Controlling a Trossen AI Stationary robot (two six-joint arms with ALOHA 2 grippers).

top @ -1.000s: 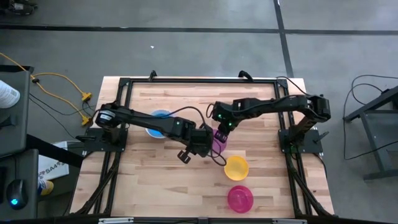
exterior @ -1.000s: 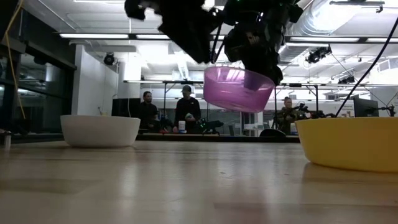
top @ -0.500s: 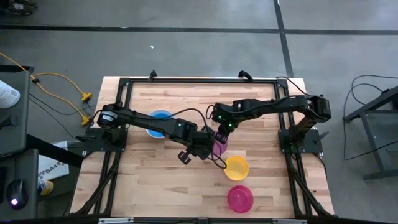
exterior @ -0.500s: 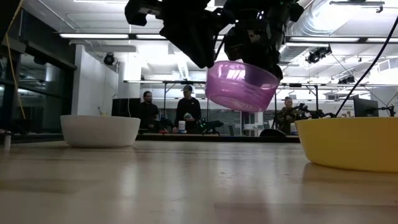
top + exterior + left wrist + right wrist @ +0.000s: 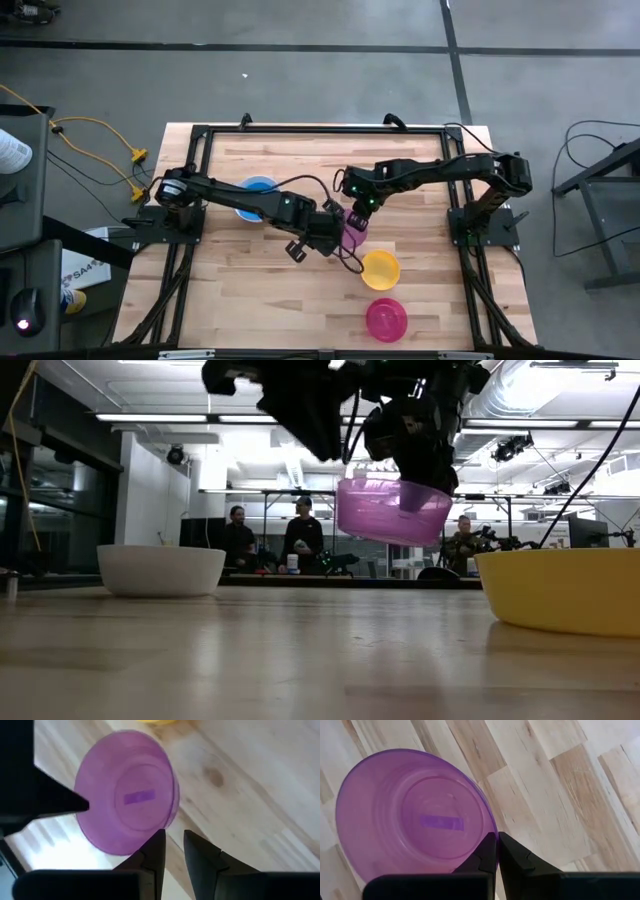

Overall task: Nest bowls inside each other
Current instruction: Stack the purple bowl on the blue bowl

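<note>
A see-through purple bowl [image 5: 353,236] [image 5: 392,510] hangs mouth up above the table's middle. My right gripper [image 5: 496,836] [image 5: 357,210] is shut on its rim. My left gripper [image 5: 174,834] [image 5: 337,233] stands at the opposite rim [image 5: 170,817] with a narrow gap between its fingers, one finger over the bowl's inside and one outside. A yellow bowl [image 5: 380,268] [image 5: 560,590] and a pink bowl [image 5: 386,318] rest on their bases nearer the front edge. A blue bowl [image 5: 258,186] shows under the left arm. The low view shows a white bowl [image 5: 160,568] at the left. My right gripper pinches the purple bowl's rim [image 5: 489,827] on its far side, one finger inside the wall and one outside. The fingers slant down from the table's far right. The bowl hangs clear of the table, nearly level. Whether my left gripper touches the rim, I cannot tell.
The wooden table [image 5: 260,290] has a black frame along its edges, and both arm bases are clamped at its left and right sides. Bare wood lies at the near left. People sit in the room behind the table in the low view.
The purple bowl has tipped from a slant to nearly level. Its side by my left gripper has sunk, while the side in my right gripper has stayed at its height. The bowl has stayed clear of the table.
</note>
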